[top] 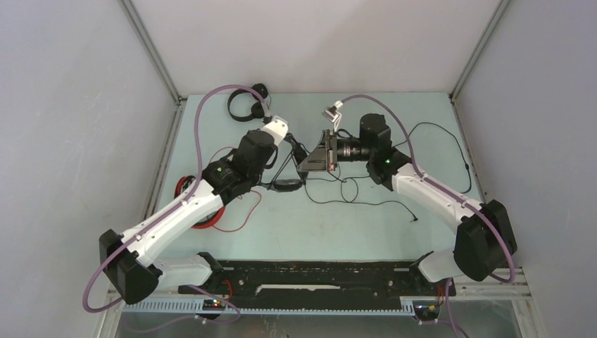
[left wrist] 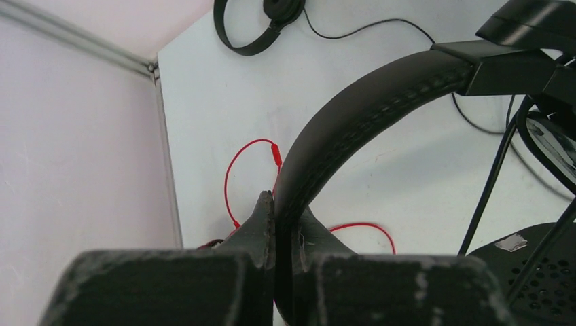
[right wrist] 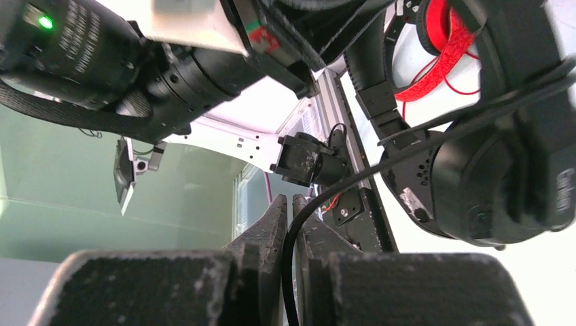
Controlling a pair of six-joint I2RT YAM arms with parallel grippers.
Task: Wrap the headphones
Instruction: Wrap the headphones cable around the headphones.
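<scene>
We log: slim-banded headset (top: 243, 105) in the far-left corner | bulkier headset (top: 286, 184) at mid-table, closer to the near edge and right of the slim one | third headset (top: 184, 185) at the left edge, partly under the left arm (top: 184, 213) | cable (top: 467, 172) running from mid-table toward the right edge, looping behind the right arm (top: 431, 191).

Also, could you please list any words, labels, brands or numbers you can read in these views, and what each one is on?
No text can be read in any view.
Bulky black headset: no legible marking; the grey tape patch on its cup is blank.
Slim black headset and red headset: no lettering visible.
</scene>
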